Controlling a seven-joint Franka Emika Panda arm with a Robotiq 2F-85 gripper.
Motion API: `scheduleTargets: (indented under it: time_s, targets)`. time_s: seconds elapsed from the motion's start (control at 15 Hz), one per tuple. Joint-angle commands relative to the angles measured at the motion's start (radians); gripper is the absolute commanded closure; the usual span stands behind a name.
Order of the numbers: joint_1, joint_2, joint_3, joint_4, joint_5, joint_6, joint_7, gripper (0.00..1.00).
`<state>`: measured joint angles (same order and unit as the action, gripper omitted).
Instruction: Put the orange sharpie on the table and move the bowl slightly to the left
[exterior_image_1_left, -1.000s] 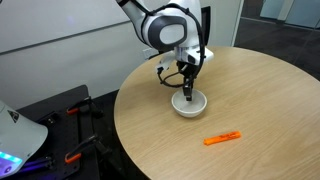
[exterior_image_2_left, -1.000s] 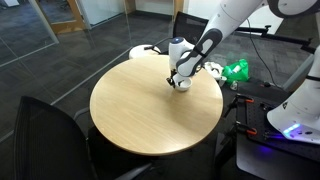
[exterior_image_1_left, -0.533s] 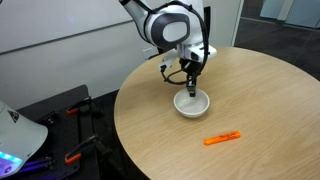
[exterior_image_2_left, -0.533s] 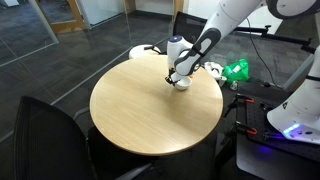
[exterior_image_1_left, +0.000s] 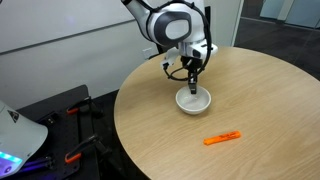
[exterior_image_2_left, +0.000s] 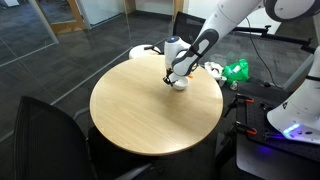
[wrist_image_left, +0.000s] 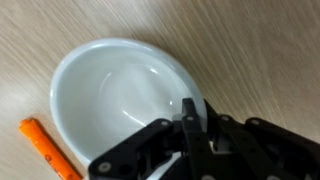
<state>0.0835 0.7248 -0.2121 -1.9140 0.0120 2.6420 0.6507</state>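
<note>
The orange sharpie (exterior_image_1_left: 222, 138) lies flat on the wood-grain tabletop (exterior_image_1_left: 265, 95), well apart from the white bowl (exterior_image_1_left: 193, 101) and at about 5 o'clock from it in an exterior view. In the wrist view only part of the sharpie (wrist_image_left: 48, 148) shows, at about 8 o'clock of the bowl (wrist_image_left: 115, 90), near its rim but not touching it, with the tabletop (wrist_image_left: 250, 40) around both. The bowl stands upright, its inside plain white. The claw (wrist_image_left: 197, 118) is clenched on the bowl's rim at about 4 o'clock in that view, one dark finger inside the wall and the other outside. In both exterior views the claw (exterior_image_1_left: 191, 87) (exterior_image_2_left: 176, 79) points straight down onto the bowl (exterior_image_2_left: 179, 85). That bowl sits toward 1 o'clock on the round tabletop (exterior_image_2_left: 140, 115), inside its edge. A black chair (exterior_image_2_left: 45, 135) stands at about 8 o'clock of the tabletop.
</note>
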Motion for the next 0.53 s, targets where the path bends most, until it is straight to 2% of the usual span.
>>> scheduleTargets:
  time_s: [0.0,0.47]
  targets:
    - [0.012,0.039,0.008,0.072,0.004,-0.059,-0.027,0.97]
    - [0.064,0.092,0.016,0.188,-0.027,-0.164,-0.012,0.97]
